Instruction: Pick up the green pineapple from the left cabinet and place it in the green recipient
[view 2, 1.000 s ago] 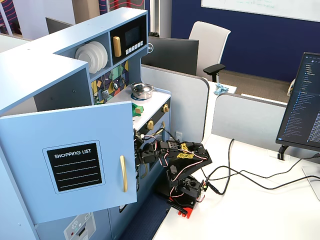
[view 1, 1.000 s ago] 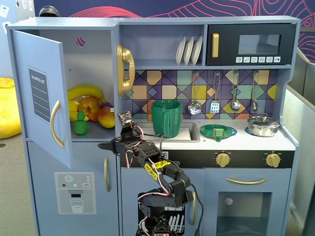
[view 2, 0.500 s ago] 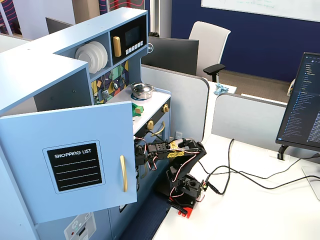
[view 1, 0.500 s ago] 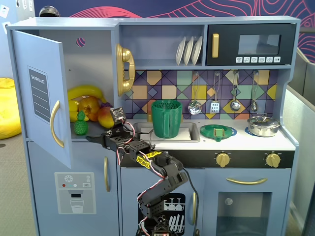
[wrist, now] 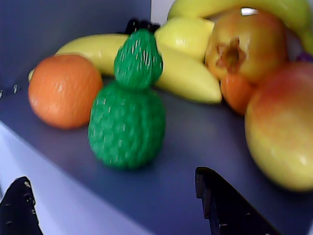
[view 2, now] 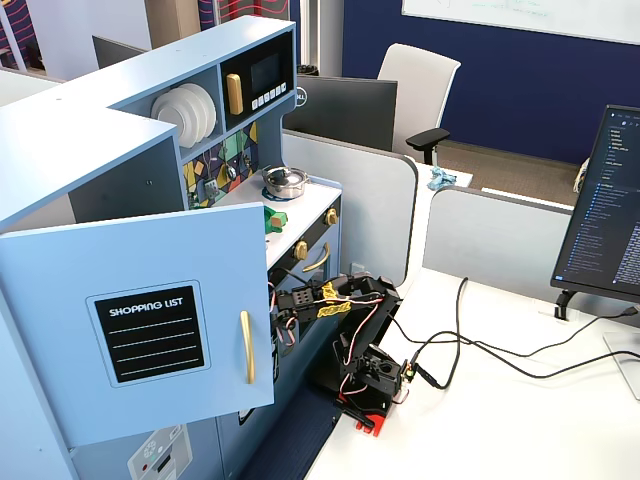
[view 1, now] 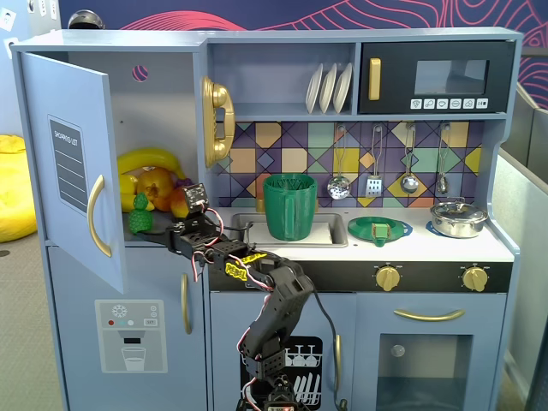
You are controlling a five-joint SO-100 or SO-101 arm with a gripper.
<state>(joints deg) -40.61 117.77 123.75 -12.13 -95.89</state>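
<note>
The green pineapple (view 1: 140, 214) stands upright at the front of the shelf in the left cabinet (view 1: 163, 111), whose door (view 1: 68, 171) is swung open. In the wrist view the pineapple (wrist: 127, 125) is straight ahead, just beyond my fingertips and not touched. My gripper (wrist: 111, 178) is open and empty, its black fingers (wrist: 220, 205) spread wider than the pineapple. In a fixed view the gripper (view 1: 165, 228) reaches in at the shelf's front edge. The green recipient (view 1: 289, 205), a ribbed dark-green cup, stands in the sink to the right.
An orange (wrist: 63, 90), bananas (wrist: 186, 73) and red-yellow fruits (wrist: 281, 132) crowd behind and right of the pineapple. A gold toy phone (view 1: 217, 120) hangs on the cabinet's side. A flat green dish (view 1: 378, 229) and a steel pot (view 1: 457, 218) sit on the counter. The open door (view 2: 150, 330) stands left of the gripper.
</note>
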